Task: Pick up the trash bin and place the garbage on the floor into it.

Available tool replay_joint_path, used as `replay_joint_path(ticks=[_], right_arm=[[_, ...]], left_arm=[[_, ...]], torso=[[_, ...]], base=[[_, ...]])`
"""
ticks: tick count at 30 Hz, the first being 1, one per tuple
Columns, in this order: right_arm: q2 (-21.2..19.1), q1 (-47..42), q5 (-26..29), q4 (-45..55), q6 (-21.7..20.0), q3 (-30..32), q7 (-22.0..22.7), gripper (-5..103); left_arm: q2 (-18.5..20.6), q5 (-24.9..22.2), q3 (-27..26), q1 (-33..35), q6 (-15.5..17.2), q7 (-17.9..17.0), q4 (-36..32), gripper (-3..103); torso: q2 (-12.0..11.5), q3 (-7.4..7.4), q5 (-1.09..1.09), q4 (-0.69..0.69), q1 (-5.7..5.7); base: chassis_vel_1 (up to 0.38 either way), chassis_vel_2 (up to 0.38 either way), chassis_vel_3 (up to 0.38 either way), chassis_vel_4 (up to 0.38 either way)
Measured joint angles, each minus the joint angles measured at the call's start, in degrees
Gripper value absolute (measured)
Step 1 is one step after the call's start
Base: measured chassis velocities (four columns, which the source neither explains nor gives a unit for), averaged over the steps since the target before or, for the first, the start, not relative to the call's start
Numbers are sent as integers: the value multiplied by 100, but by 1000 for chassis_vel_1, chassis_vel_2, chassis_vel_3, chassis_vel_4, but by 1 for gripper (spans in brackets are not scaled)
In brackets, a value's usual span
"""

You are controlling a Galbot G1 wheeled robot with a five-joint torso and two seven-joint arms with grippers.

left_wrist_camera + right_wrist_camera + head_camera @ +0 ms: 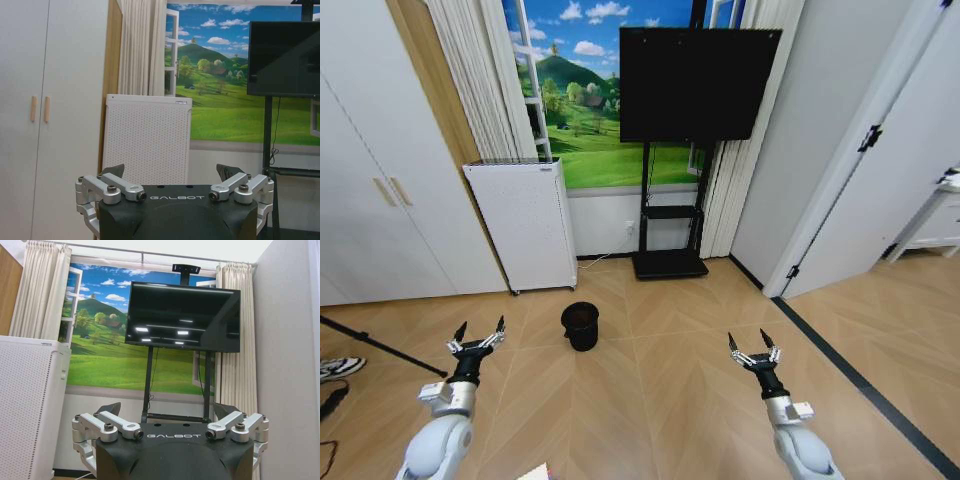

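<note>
Bin (580,325) upright on bare floor (670,370), between spread-fingered left gripper (480,330) and right gripper (753,340).

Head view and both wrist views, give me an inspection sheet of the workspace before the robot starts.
Surface: wooden floor, herringbone pattern.
Job's things: trash bin upright on the floor, between and ahead of the arms; garbage: white piece partly in view on the floor at the bottom edge.
Clutter: tripod leg and shoe at left edge.
Grippers: left gripper open, raised; right gripper open, raised; both empty.
Cables: cord by the wall.
Surroundings: white perforated appliance, TV on stand, wardrobe doors.
</note>
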Motion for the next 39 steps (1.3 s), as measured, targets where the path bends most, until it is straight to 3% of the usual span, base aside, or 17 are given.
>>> replay_joint_path(ticks=[2, 5, 27, 35, 39], right_arm=[[-2, -11, 16, 10, 2, 1, -3, 100], [-2, -24, 37, 16, 1, -1, -9, 100], [15, -34, 90, 62, 48, 5, -120, 100], [-8, 12, -11, 20, 58, 8, 16, 100], [-13, 14, -182, 60, -48, -12, 231, 100]], left_arm=[[0, -1, -12, 11, 0, 0, -4, 100], [-4, 0, -13, 22, 0, 0, -17, 100], [4, 30, -28, 43, -12, 16, -21, 100], [16, 79, -14, 18, -6, -6, 5, 100], [51, 311, 49, -13, 119, -201, -3, 100]], torso=[[3, -2, -12, -1, -5], [2, -1, -2, -2, -3], [-2, 1, -5, -1, 2], [-1, 0, -6, -1, 1], [-1, 1, -6, -1, 2]], base=[[110, -160, -136, 164], [15, -94, -48, 107], [0, 5, 6, -2], [0, 0, 0, 0], [0, 0, 0, 0]])
